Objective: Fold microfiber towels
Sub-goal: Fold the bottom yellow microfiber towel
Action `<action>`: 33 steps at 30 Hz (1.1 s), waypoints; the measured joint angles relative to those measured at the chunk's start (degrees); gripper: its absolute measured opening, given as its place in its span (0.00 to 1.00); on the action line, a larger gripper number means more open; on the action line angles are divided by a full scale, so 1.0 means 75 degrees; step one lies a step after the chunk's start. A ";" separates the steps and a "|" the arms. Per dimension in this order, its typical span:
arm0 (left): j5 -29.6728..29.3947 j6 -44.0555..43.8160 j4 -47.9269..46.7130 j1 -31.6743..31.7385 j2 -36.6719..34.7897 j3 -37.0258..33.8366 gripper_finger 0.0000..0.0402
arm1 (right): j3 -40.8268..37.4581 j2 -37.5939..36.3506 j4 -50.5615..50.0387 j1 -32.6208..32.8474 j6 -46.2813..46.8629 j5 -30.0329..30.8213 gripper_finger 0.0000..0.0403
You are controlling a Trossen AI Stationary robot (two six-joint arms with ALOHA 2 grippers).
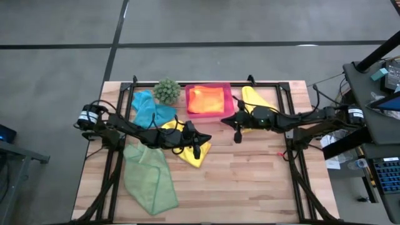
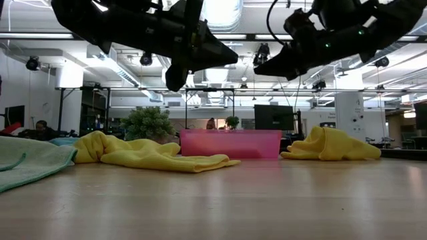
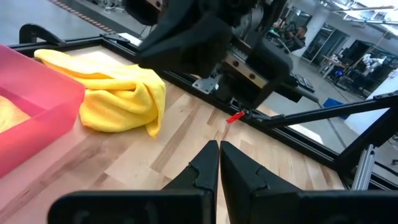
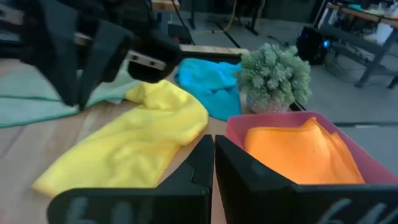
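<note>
Left claw (image 1: 196, 152): closed, empty, above yellow towel (image 1: 190, 152); right claw (image 1: 238, 135): closed, empty
Risk: closed claws only push the cloth, bunching it

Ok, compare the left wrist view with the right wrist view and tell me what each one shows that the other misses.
Only the left wrist view shows the crumpled yellow towel at the table's right rear edge, lying beside the tray. Only the right wrist view shows the other yellow towel, the teal blue towel, the light green towel, the spiky plant, and the orange towel lying in the tray. Both share the pink tray and each arm's own shut hand, empty.
</note>
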 joint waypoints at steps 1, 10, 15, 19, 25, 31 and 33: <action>-0.0010 0.0000 -0.0003 0.0003 0.0000 0.0000 0.00 | -0.0110 -0.0018 0.0132 0.0015 0.0003 0.0000 0.02; 0.0271 -0.0453 -0.0421 -0.0012 -0.0028 0.0006 0.00 | -0.0523 -0.0032 0.0602 0.0087 0.0263 -0.0006 0.02; 0.0663 -0.1625 -0.2876 -0.0069 -0.0256 0.0425 0.00 | -0.0612 -0.0023 0.0581 0.0262 0.0408 -0.0009 0.02; 0.0840 -0.1991 -0.6399 -0.0187 -0.0257 0.1618 0.00 | -0.0612 -0.0018 0.0593 0.0416 0.0405 -0.0026 0.02; 0.1166 -0.1985 -0.9131 -0.0487 -0.0113 0.3124 0.00 | -0.0612 -0.0014 0.0477 0.0429 0.0458 -0.0017 0.02; 0.1191 -0.2603 -0.9189 -0.0818 -0.0108 0.3146 0.00 | -0.0612 -0.0009 0.0165 0.0429 0.0885 -0.0007 0.02; 0.1152 -0.2874 -0.9081 -0.0933 0.0056 0.3095 0.00 | -0.0615 -0.0006 -0.0008 0.0429 0.1056 -0.0069 0.02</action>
